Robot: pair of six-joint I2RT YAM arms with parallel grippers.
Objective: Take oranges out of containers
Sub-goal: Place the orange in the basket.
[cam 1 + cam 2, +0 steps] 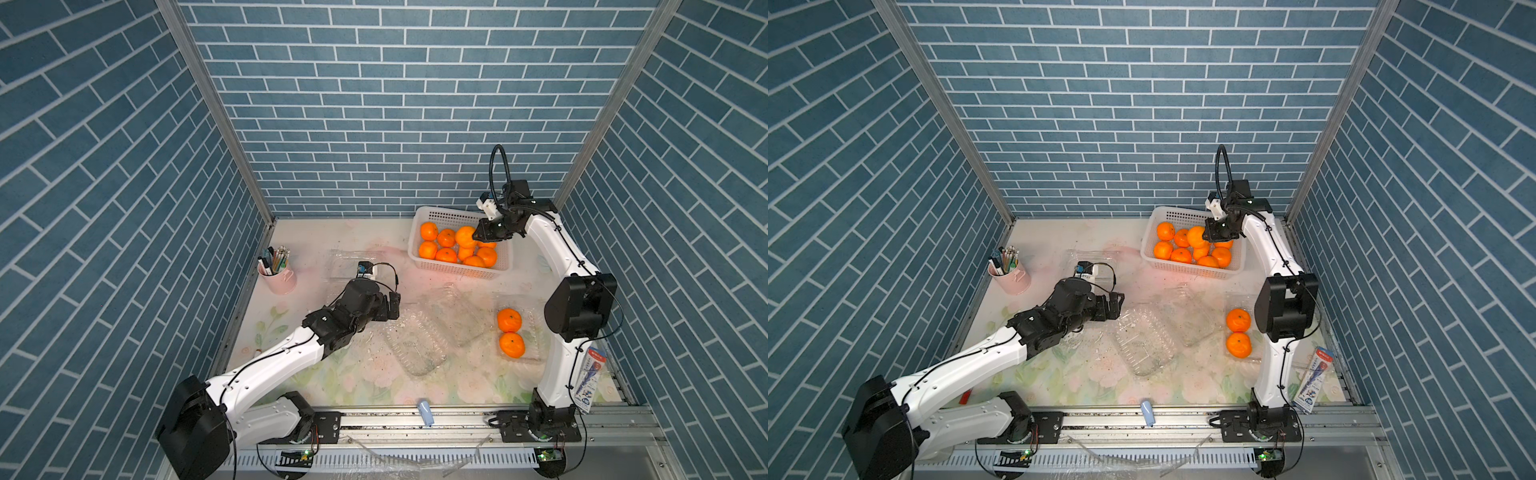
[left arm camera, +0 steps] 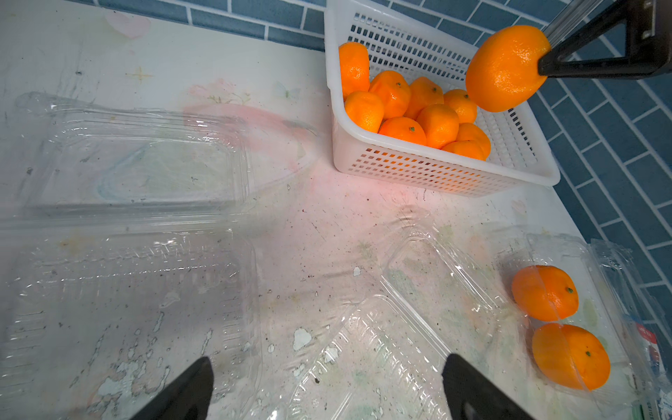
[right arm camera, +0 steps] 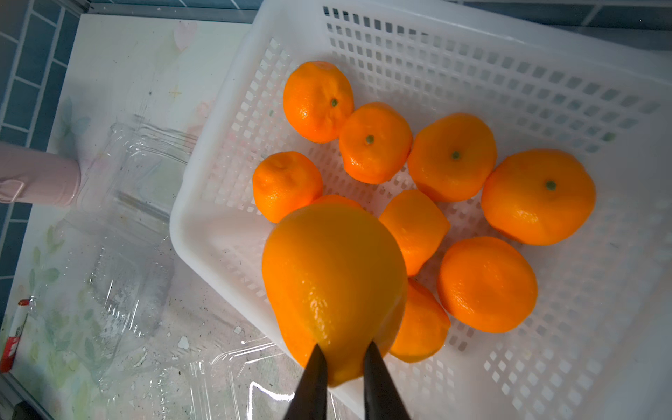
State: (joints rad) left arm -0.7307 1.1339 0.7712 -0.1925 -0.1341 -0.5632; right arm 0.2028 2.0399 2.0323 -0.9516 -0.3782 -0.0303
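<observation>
The right pincer (image 3: pixel 343 347) pinches one orange (image 3: pixel 332 276) above the basket (image 3: pixel 189 218) in the tabletop's far right corner, where about nine oranges (image 3: pixel 452 156) lie. Two oranges (image 1: pixel 511 345) remain in the container (image 2: pixel 596 262) by the right edge. The left pincer (image 2: pixel 327 360) gapes, empty.

The oranges (image 1: pixel 428 231) are bright orange, the perforated basket (image 1: pixel 453 271) white.

White basket (image 2: pixel 436 171): smooth, matt perforated plastic. Inside it, oranges (image 3: pixel 538 196): glossy, finely pebbled peel. Beside the basket, containers (image 2: pixel 138 160): thin clear plastic, shiny, creased. Under it, tabletop (image 2: pixel 327 225): printed, scuffed, flaking.
</observation>
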